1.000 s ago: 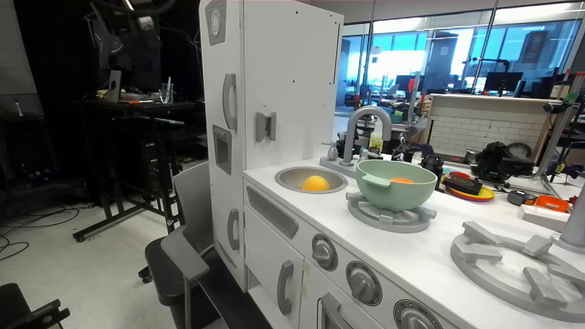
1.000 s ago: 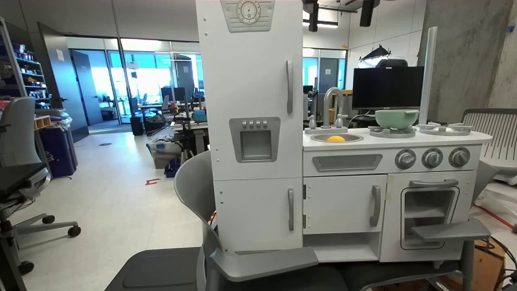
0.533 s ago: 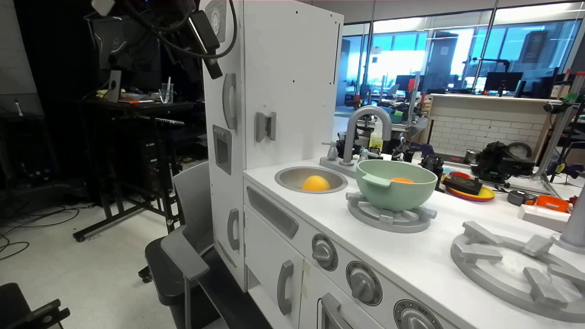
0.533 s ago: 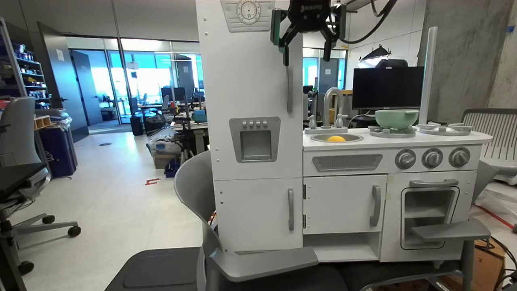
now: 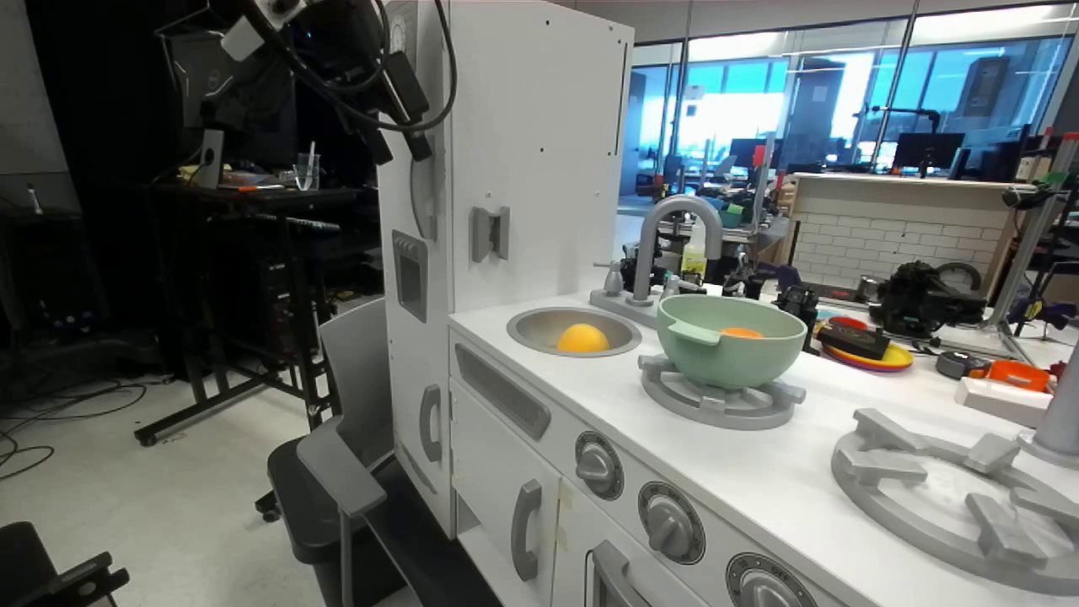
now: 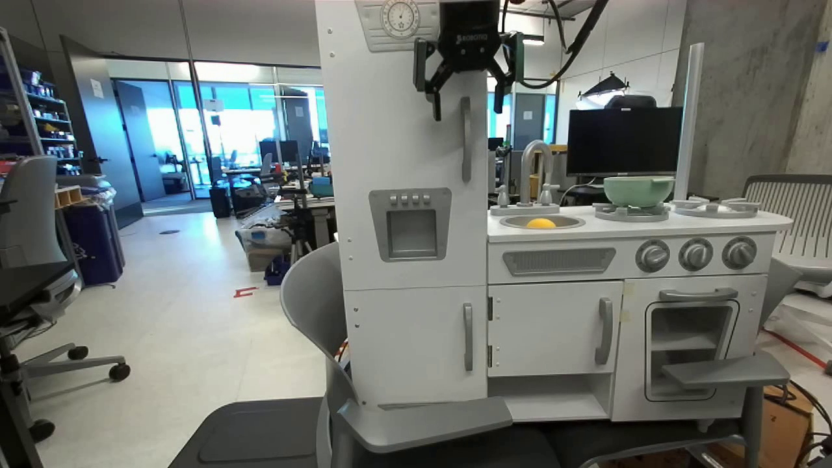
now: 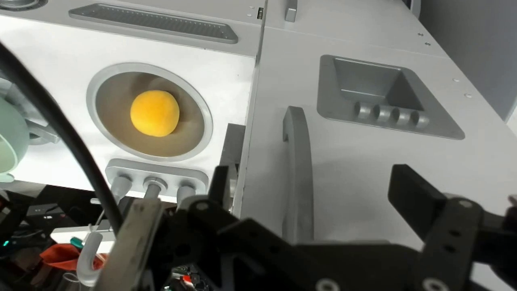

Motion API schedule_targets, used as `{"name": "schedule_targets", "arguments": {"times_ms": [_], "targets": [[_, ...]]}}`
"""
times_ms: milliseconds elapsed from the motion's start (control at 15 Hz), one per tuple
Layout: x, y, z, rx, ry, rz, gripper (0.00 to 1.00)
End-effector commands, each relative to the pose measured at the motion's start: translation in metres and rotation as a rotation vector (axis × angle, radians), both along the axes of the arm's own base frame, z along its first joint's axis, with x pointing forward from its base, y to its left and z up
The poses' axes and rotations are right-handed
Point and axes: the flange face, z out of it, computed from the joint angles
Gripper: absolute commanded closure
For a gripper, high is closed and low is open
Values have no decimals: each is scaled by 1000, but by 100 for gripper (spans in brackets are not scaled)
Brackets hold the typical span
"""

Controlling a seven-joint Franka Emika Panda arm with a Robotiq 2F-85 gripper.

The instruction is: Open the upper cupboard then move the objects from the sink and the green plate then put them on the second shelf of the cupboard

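Tool (image 6: pixel 468 116) spread wide, holding nothing; door handle (image 7: pixel 301 173) shows between fingertips (image 7: pixel 412 194), gap on each side. Upper cupboard (image 6: pixel 396 130) closed. White desk (image 5: pixel 598 384) strip separates sink (image 7: pixel 113 113) from front edge (image 6: pixel 559 236). One yellow ball (image 7: pixel 154 113) in sink, one orange piece (image 5: pixel 742 333) in green bowl (image 5: pixel 729 362), two burner rings (image 5: pixel 716 416).

Upper cupboard (image 6: pixel 396 143) white, handle (image 6: pixel 466 140) grey. Sink (image 7: pixel 157 147) silver-grey, yellow-orange ball (image 7: pixel 154 113) in it. In an exterior view: green bowl (image 5: pixel 729 362) at sink's 3 o'clock, plain mint, orange piece (image 5: pixel 741 334) inside; wall (image 5: pixel 893 249) at bowl's 2 o'clock, white brick pattern. Counter (image 5: pixel 809 421) white. Gripper (image 6: pixel 468 112) black.
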Motion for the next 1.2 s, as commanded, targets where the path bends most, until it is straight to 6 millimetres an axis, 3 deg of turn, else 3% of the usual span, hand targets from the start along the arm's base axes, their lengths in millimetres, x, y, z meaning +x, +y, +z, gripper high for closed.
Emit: {"name": "schedule_targets", "arguments": {"times_ms": [0, 467, 533, 600, 1133], "targets": [[12, 3, -1, -5, -22, -13, 0], [12, 3, -9, -11, -15, -19, 0], [10, 4, -10, -12, -15, -18, 6], [10, 7, -9, -15, -15, -18, 26], [7, 3, -16, -12, -42, -45, 87]]}}
